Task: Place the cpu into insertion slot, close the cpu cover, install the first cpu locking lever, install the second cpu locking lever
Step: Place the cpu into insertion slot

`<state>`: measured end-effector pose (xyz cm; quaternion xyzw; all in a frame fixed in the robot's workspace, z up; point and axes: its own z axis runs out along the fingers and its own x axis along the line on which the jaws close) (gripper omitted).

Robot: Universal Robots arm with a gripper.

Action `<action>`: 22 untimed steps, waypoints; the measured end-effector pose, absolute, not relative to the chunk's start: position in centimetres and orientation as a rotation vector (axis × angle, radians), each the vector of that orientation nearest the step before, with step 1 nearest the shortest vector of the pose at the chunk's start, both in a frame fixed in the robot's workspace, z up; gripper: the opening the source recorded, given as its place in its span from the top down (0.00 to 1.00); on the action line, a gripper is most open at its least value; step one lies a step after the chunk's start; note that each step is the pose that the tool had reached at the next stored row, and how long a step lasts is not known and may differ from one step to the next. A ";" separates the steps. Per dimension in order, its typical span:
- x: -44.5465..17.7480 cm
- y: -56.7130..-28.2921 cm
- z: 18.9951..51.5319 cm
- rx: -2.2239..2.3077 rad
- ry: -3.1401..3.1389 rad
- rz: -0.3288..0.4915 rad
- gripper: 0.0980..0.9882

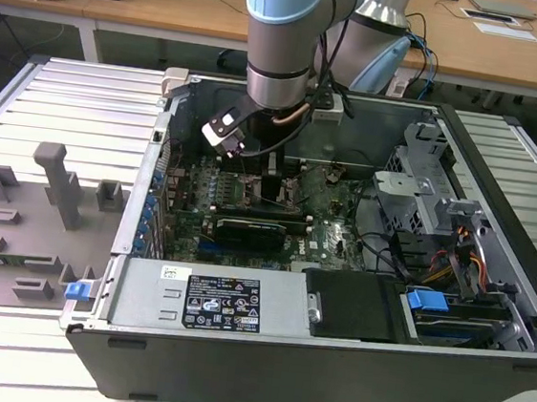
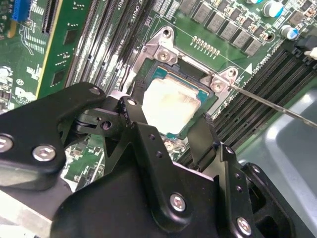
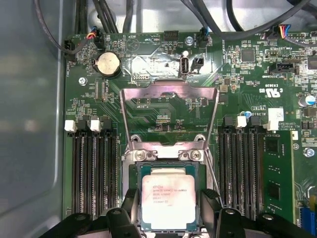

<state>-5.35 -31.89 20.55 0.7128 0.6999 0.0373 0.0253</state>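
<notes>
The cpu [image 3: 166, 197], a square chip with a pale metal top, lies flat in the insertion slot [image 3: 134, 171] on the green board. My gripper [image 3: 171, 210] reaches down over it. One black finger [image 3: 132, 206] is clear of one edge of the chip and the other finger [image 3: 210, 202] clear of the opposite edge. In the second wrist view the cpu [image 2: 171, 101] shows between the same fingers [image 2: 134, 115]. The cpu cover [image 3: 168, 91], a silvery frame with a window, stands flipped open behind the slot. A thin locking lever [image 2: 277, 105] sticks out, unlatched. In the exterior view the gripper [image 1: 272, 184] is inside the computer case.
Black memory slots [image 3: 94, 168] flank the socket on both sides. A long black card [image 1: 251, 228] lies just in front of it. The case walls [image 1: 431, 117], the drive cage [image 1: 440, 209] and cables [image 1: 388, 247] ring the board. A grey fixture tray [image 1: 26, 224] sits at the exterior view's left.
</notes>
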 end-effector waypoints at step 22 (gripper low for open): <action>-5.2 -31.9 20.6 2.203 2.163 0.113 0.99</action>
